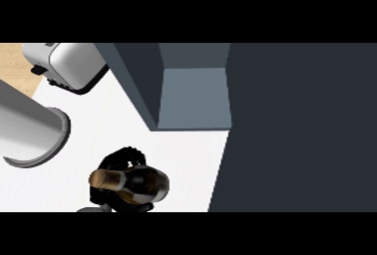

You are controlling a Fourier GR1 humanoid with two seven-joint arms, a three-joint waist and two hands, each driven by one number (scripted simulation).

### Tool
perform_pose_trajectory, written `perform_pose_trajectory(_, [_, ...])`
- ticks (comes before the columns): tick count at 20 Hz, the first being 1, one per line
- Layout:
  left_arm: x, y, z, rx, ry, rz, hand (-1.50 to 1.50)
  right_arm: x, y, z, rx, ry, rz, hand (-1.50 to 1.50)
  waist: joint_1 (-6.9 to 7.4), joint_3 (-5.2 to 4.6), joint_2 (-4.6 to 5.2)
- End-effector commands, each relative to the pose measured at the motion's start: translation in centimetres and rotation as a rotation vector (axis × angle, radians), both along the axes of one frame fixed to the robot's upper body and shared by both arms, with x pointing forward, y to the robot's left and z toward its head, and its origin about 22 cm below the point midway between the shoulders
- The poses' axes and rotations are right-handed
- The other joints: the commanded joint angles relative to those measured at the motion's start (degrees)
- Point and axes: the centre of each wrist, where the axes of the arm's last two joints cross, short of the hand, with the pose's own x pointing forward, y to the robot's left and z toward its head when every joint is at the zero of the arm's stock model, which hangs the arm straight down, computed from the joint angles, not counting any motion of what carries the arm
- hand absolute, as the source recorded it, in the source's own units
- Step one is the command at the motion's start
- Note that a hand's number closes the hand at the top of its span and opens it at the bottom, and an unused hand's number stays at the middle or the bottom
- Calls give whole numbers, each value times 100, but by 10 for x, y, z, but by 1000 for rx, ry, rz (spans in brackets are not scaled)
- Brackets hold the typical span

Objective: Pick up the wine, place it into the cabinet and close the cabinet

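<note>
Head view: steeply down on the white counter [184, 159]; items listed from left to right.
Grey cylinder: a large round metal vessel [26, 132] at the left edge, well apart from the work.
Toaster: silver toaster [66, 64] at the upper left, near the cabinet's left wall, not involved.
Left hand: the left hand [125, 157] enters at the lower left, its black fingers curled round the bottle, pinching it from the sides; most of the palm is hidden beneath it.
Wine: the wine [140, 184] sits inside that grasp, seen almost end-on, brown cap toward the left, dark shoulder to the right. Whether its base is off the counter cannot be told.
Cabinet: the cabinet [193, 97] stands open above and to the right of the bottle, its pale inner compartment showing and holding nothing visible.
Dark panel: a broad dark panel [302, 124] fills the right side; door or cabinet top, cannot be told.
Right hand: not seen.
Step in hand: judged to be the pick-up, grasp made, bottle not yet in the cabinet.
Next move: carry the bottle up and rightward to the opening, keep it upright, clear the left wall, set it down inside, release, then shut the door.
</note>
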Motion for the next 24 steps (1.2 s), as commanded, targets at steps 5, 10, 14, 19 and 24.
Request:
perform_pose_trajectory(5, [-3, -37, 47, 1, -39, 0, 150, -33, -24, 38, 24, -70, 19, -150, -4, -2, 18])
perform_pose_trajectory(10, [2, -68, 67, 43, -73, 66, 150, -37, -20, 36, 55, -58, 31, -150, -51, -6, 11])
perform_pose_trajectory(14, [14, -65, 63, 60, -76, 111, 150, -49, -20, 31, 55, -46, 35, -150, -129, -5, 5])
perform_pose_trajectory(19, [27, -82, 75, 125, -85, 141, 150, -36, -20, 29, 38, -54, 29, -150, -64, -5, 25])
perform_pose_trajectory(24, [62, -83, 86, 177, -90, 143, 150, -35, -23, 30, 50, -53, 19, -150, -103, -7, 39])
